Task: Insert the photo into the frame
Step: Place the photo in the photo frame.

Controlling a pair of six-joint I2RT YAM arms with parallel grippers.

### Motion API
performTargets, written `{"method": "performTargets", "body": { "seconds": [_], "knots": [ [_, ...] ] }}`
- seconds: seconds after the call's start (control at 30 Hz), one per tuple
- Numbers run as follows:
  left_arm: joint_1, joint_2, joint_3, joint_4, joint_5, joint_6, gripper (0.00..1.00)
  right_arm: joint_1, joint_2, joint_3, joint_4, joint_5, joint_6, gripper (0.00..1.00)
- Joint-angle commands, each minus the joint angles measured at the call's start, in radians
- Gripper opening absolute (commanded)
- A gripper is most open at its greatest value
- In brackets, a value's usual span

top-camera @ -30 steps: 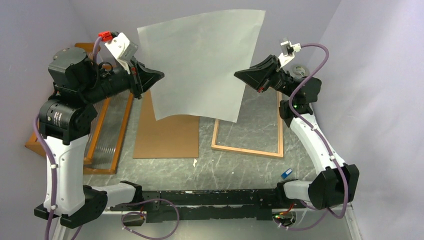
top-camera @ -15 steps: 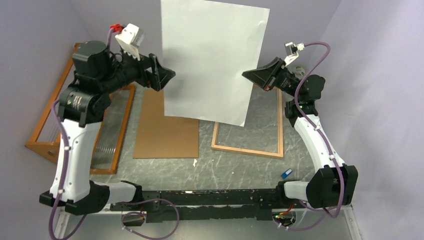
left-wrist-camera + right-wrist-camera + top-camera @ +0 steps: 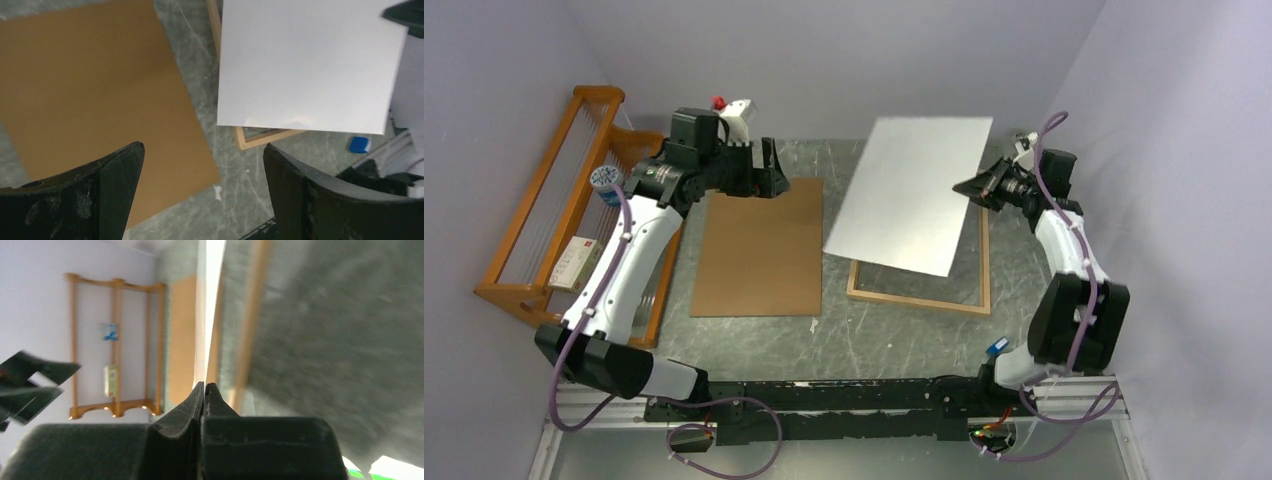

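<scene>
The photo (image 3: 914, 195) hangs tilted over the frame (image 3: 919, 299) at the right of the worktop (image 3: 874, 340), the right tool (image 3: 970, 187) clenched on its right edge. Only its blank white back shows, and it covers the frame's far part. The left tool (image 3: 774, 172) is released and grasps nothing above the far edge of the brown backing board (image 3: 754, 250), left of the frame. An orange rack (image 3: 596, 94) stands far left. A small blue thing (image 3: 996, 348), too small to name, lies near right. The right wrist view is blurred, with the photo edge-on.
</scene>
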Motion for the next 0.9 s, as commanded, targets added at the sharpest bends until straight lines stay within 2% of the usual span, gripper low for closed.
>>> {"method": "performTargets", "body": {
  "seconds": [0.0,0.17,0.27,0.47,0.67,0.87],
  "knots": [
    [0.0,0.028,-0.066,0.103,0.136,-0.103,0.94,-0.065,0.152,0.134,-0.523,0.072,-0.424,0.0],
    [0.0,0.093,-0.105,0.128,0.251,-0.157,0.94,-0.071,0.249,0.23,-0.703,0.242,-0.556,0.0],
    [0.0,0.121,-0.106,0.121,0.281,-0.154,0.94,-0.072,0.279,0.29,-0.748,0.369,-0.576,0.0],
    [0.0,0.148,-0.108,0.134,0.302,-0.142,0.94,-0.052,0.338,0.359,-0.776,0.472,-0.608,0.0],
    [0.0,0.179,-0.121,0.156,0.333,-0.149,0.94,-0.008,0.328,0.363,-0.689,0.456,-0.624,0.0],
    [-0.001,0.204,-0.163,0.188,0.35,-0.155,0.94,0.006,0.377,0.399,-0.678,0.422,-0.658,0.0]
  ]
}}
